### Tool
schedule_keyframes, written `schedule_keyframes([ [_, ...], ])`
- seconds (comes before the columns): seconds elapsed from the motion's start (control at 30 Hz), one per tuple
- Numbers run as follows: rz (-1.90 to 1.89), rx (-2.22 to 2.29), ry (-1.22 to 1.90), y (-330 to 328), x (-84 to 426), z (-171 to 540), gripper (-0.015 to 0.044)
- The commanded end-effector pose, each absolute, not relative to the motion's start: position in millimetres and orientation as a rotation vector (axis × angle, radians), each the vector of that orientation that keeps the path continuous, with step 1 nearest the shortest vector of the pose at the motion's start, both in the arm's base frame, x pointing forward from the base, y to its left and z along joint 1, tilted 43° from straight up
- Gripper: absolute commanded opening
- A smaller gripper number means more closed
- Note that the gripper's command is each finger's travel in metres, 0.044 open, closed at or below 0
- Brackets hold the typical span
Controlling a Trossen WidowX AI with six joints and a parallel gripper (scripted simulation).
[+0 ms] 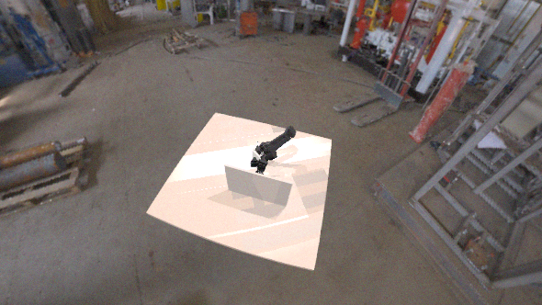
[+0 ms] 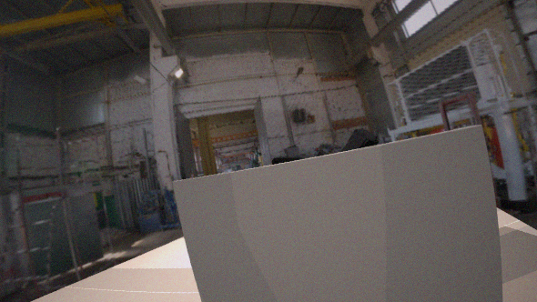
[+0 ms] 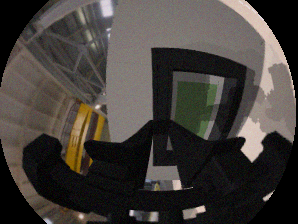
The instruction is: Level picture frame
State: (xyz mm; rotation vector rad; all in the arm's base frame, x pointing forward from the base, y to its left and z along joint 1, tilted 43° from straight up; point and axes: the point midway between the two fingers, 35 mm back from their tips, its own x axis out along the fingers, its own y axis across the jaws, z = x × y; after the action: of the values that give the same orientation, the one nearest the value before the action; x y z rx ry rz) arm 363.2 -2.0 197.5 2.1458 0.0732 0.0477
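Observation:
The picture frame [image 3: 162, 80] has a black border, a pale mat and a green picture. It hangs on the grey wall panel [image 3: 135, 55] [image 1: 257, 186] [image 2: 346, 218]. It shows only in the wrist view; the top and exterior views see the panel's back. My gripper [image 3: 160, 123] [image 1: 260, 166] is shut on the frame's black border, at the edge nearest the camera. In the wrist view the frame's edges lean a little against the panel's edges. The screw and the notched strip are hidden behind the frame.
The wall panel stands upright on a pale pink square mat [image 1: 193, 202] on a workshop floor. The arm [image 1: 276, 143] reaches to the panel's top edge from the far side. Pallets, steel racks and pipes stand well away around the mat.

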Motion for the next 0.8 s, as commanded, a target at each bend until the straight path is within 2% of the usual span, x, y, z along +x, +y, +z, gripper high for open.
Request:
schedule_keyframes([
  [0.0, 0.047, 2.149, 0.061, -2.8, 363.1, 197.5, 0.0000],
  [0.77, 0.047, 2.151, 0.068, -1.2, 363.1, 195.7, 0.0000],
])
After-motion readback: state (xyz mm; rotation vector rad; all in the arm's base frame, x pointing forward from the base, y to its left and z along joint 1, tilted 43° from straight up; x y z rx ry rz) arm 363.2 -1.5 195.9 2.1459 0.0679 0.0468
